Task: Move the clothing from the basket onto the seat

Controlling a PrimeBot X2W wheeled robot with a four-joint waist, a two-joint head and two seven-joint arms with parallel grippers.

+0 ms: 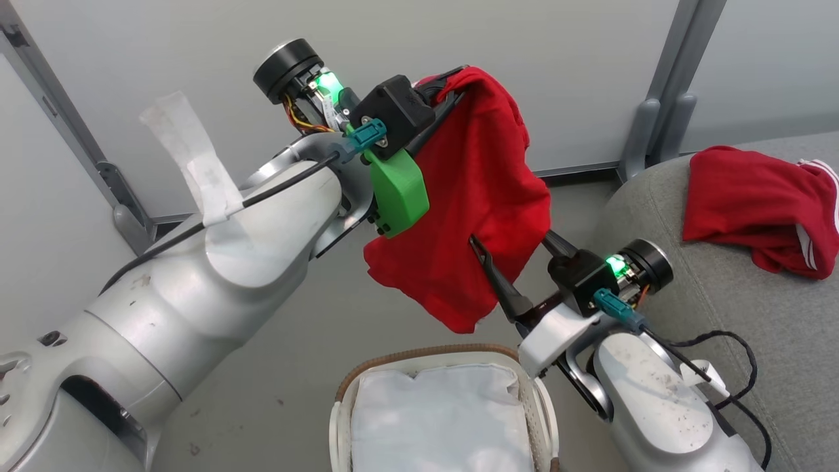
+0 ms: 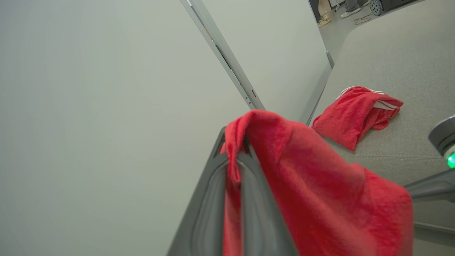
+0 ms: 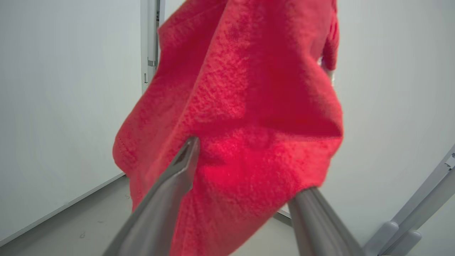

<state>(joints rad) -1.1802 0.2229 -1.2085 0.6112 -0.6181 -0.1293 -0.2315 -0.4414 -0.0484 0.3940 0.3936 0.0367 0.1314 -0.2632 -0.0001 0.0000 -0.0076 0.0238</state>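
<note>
Left forearm (image 1: 216,262), pale and scuffed, fills the lower left of the head view, with a black cable (image 1: 275,190) taped along it. Left tool (image 1: 455,84) is raised in front of the grey wall (image 1: 524,39) and is clenched on the shirt (image 1: 472,196). The left wrist view shows its 2 fingers (image 2: 209,199) pressed together with a fold of red cloth pinched between them near the tips, and the rest of the cloth draped over 1 side. That shirt hangs free in the air, off the floor (image 1: 295,367) and clear of the basket (image 1: 406,357); in the head view its lowest point sits above the basket's far rim. Right tool (image 1: 508,236) reaches up to the shirt's lower part with its jaws spread wide, released. 1 finger lies in front of the cloth and the other's tip goes behind it, as the right wrist view confirms (image 3: 247,165). Green lights glow on both wrists. Basket holds a white lining (image 1: 439,413), with no red cloth seen inside. Other shirt (image 1: 754,203) lies crumpled on the grey seat (image 1: 721,314), white stripes showing at 1 edge, well apart from both tools.
</note>
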